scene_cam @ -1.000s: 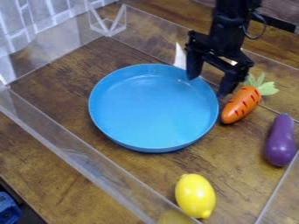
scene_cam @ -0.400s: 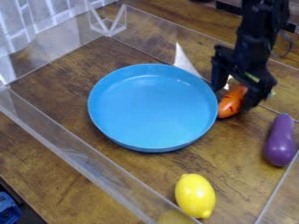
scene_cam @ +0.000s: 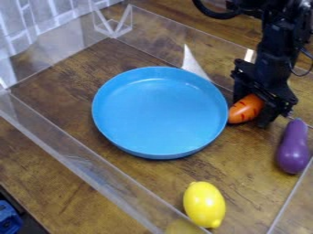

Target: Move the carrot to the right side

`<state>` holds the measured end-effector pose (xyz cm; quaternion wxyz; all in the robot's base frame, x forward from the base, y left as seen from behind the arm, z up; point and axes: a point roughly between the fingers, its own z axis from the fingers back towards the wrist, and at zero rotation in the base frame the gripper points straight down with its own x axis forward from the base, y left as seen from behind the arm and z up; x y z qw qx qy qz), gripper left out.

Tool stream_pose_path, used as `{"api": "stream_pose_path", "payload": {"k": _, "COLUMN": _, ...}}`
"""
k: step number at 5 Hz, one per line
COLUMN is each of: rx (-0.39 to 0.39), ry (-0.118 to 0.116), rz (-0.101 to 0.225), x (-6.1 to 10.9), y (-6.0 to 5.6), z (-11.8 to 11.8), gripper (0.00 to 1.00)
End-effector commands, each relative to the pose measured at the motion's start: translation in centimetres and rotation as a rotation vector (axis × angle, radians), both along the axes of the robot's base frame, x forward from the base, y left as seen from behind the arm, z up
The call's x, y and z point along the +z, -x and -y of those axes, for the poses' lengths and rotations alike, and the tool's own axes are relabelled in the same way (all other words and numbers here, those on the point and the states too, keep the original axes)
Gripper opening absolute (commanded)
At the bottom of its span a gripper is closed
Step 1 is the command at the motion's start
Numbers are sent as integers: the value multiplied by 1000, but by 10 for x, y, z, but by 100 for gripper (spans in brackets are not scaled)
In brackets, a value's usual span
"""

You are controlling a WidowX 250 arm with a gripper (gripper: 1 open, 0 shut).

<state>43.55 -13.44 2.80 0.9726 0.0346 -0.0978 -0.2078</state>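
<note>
Camera: carrot [scene_cam: 246,109] lay on bench [scene_cam: 86,182], touching or just beside blue plate [scene_cam: 160,113] | gripper [scene_cam: 259,93] clenched on carrot near its leafy end | handling, judged: light, firm, smooth; thick upper body the best hold, tapered tip likelier to slip.

Carrot's [scene_cam: 246,109] leafy top largely hidden behind the gripper [scene_cam: 265,91].

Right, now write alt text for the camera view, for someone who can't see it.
A robot arm's black fingers close around an orange toy carrot beside a blue plate, with a purple eggplant and yellow lemon nearby.
</note>
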Motion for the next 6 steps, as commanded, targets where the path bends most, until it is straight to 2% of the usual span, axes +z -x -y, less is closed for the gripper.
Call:
{"api": "stream_pose_path", "payload": {"k": 1, "rx": -25, "ry": 23, "rz": 46, "x": 13, "y": 2, "z": 14, "gripper": 0}}
{"api": "stream_pose_path", "payload": {"k": 3, "rx": 2, "ry": 33, "rz": 71, "x": 32, "y": 10, "z": -2, "gripper": 0}}
{"api": "stream_pose_path", "payload": {"k": 5, "rx": 78, "ry": 48, "rz": 106, "x": 51, "y": 18, "z": -8, "gripper": 0}}
{"api": "stream_pose_path", "payload": {"k": 6, "rx": 111, "ry": 61, "rz": 115, "x": 51, "y": 20, "z": -6, "gripper": 100}}
